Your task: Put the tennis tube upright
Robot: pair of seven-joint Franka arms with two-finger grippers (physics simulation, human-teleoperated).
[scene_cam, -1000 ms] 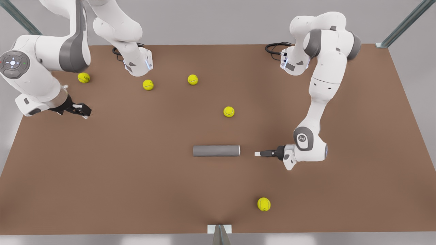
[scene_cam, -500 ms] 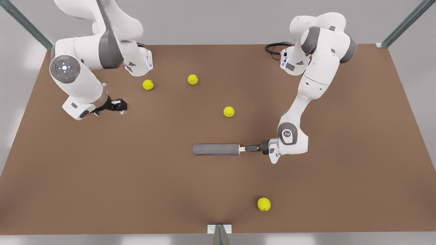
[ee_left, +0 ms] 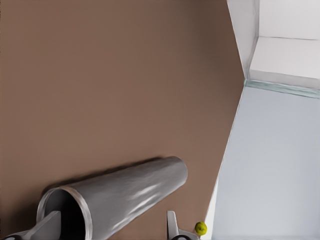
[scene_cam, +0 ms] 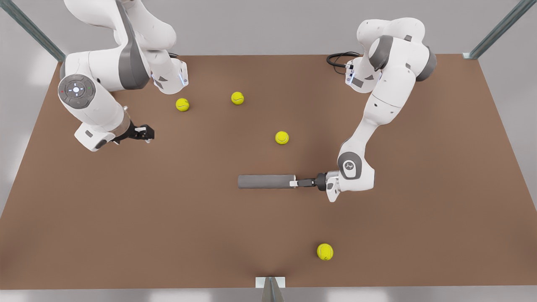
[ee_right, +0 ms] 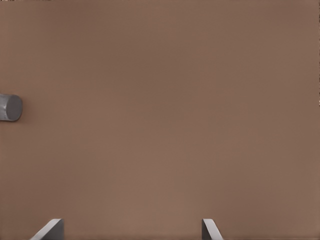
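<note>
The tennis tube (scene_cam: 264, 181) is a grey cylinder lying on its side near the middle of the brown table (scene_cam: 168, 218). Its hollow end faces the front view's right. My left gripper (scene_cam: 293, 183) is on the arm at the front view's right, level with the table and at that hollow end. In the left wrist view the tennis tube (ee_left: 125, 192) lies close by. My left gripper (ee_left: 110, 231) is open, with one finger (ee_left: 47, 225) at the tube's mouth and the other finger (ee_left: 171, 226) outside its wall. My right gripper (scene_cam: 144, 134) hangs open at the front view's left, far from the tube (ee_right: 10, 107).
Yellow tennis balls lie loose on the table: two at the back (scene_cam: 182, 104) (scene_cam: 237, 97), one (scene_cam: 282, 137) behind the tube and one (scene_cam: 325, 251) near the front edge. The arm bases and cables (scene_cam: 337, 58) stand at the back.
My left gripper has moved toward the front view's left and reached the tube's hollow end. My right arm swung in from the table's left edge, then nearly stopped. The tube has barely shifted.
</note>
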